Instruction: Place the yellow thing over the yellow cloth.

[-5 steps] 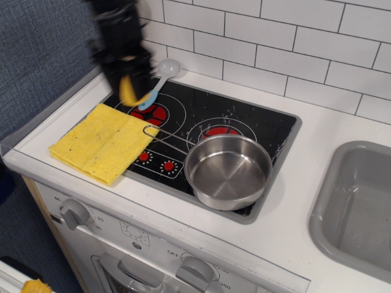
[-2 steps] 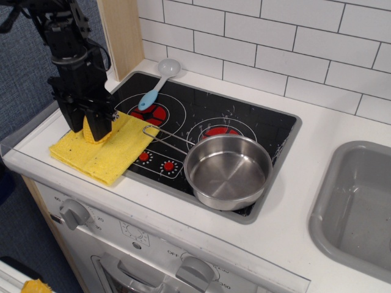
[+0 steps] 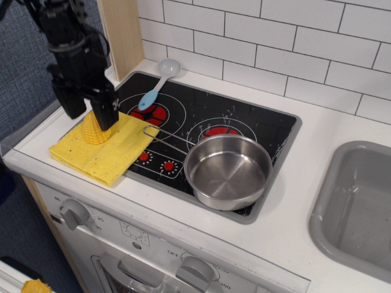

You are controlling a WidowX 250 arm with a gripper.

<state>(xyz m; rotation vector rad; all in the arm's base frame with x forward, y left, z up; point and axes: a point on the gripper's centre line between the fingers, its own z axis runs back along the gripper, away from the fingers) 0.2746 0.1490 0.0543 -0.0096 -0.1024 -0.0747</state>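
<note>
Since the small, bumpy yellow corn piece [image 3: 95, 129] is seen resting dome-up on the flat, folded yellow cloth [image 3: 104, 143], just beneath the black gripper [image 3: 89, 111], any retreat is best judged straight upward. The jaws are spread, one finger on each side of the corn (contact cannot be ruled out). The cloth lies flat across the white counter [image 3: 317, 152] and the black cooktop's [image 3: 201, 122] left edge; the steel pot's handle reaches over the cloth's right edge.
</note>
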